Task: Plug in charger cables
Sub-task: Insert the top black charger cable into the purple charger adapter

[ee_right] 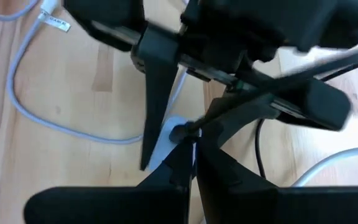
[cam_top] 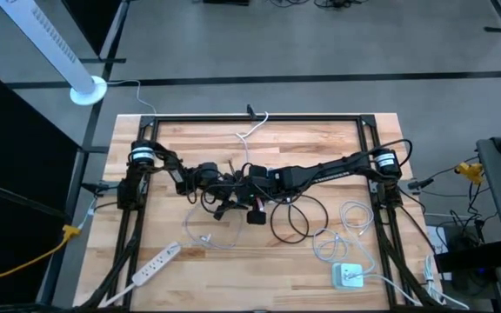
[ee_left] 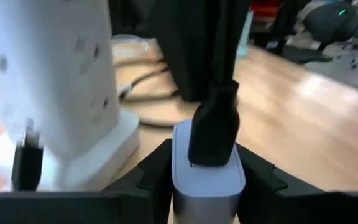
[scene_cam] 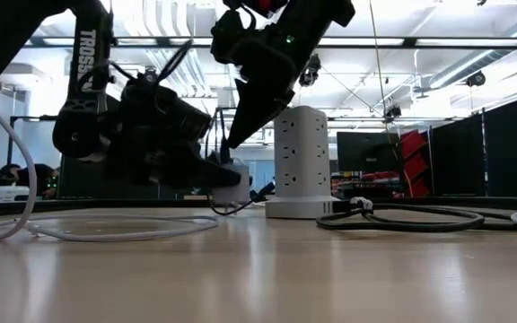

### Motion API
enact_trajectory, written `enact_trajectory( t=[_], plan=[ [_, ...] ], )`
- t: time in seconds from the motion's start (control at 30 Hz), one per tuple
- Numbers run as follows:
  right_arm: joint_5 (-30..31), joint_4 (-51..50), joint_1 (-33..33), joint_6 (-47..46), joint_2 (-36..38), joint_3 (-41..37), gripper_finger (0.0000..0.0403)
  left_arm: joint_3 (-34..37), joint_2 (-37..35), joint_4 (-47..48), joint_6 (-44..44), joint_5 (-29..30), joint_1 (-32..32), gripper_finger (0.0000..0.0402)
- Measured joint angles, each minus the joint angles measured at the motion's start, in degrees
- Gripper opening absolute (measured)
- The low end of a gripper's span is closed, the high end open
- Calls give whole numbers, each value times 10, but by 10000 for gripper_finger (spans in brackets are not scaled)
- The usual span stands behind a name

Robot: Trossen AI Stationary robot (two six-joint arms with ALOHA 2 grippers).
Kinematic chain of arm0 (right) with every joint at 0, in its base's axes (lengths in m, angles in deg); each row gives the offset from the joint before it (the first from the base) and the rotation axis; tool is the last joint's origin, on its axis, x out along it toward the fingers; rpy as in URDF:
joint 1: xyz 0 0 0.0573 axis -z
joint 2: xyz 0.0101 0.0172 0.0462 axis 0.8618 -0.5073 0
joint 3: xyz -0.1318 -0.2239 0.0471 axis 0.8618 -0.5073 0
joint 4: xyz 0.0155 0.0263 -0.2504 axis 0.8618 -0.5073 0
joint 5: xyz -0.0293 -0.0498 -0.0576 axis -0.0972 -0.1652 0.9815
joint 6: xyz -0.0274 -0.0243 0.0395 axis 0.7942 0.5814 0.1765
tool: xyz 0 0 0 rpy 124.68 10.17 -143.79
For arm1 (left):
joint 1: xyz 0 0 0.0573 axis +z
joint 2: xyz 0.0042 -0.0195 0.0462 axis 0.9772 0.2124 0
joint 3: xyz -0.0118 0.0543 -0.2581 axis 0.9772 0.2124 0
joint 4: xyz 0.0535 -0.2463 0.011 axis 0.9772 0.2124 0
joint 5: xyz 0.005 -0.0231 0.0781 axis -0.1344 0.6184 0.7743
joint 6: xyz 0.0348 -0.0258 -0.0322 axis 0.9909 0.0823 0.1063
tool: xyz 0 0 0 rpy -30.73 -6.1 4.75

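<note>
My left gripper is shut on a small white charger block, low over the table beside a white socket tower. A black charger cable's plug sits in the block's far face. My right gripper slants down from above and is shut on that black cable. The rest of the black cable lies in loops on the table. White charger cables lie in loose loops at the near left and right. My left gripper pinches the charger block's two side faces between its fingers, coming nearly level from the table's left. The block is just above the table, its socket face pointing away from the gripper. My right gripper pinches the black cable right behind its plug, its fingertips together. The fingers slant down from above. The plug end is at the block, and the cable runs back past the gripper.
A long white power strip lies at the near left, and a white charger block at the near right. A black frame rims the table. Bare wood lies along the far side.
</note>
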Motion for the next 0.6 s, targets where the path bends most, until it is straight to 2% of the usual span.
enact_trajectory(
  t=[0.2,0.4,0.6],
  plan=[
    [5,-17,-15,-43,0,1,2,0,0,13,11,9,0,118],
    [46,-30,-21,-163,10,0,2,0,-1,18,10,12,-2,118],
    [29,-23,-26,-174,23,-2,24,0,-1,23,10,12,-2,118]
  ],
)
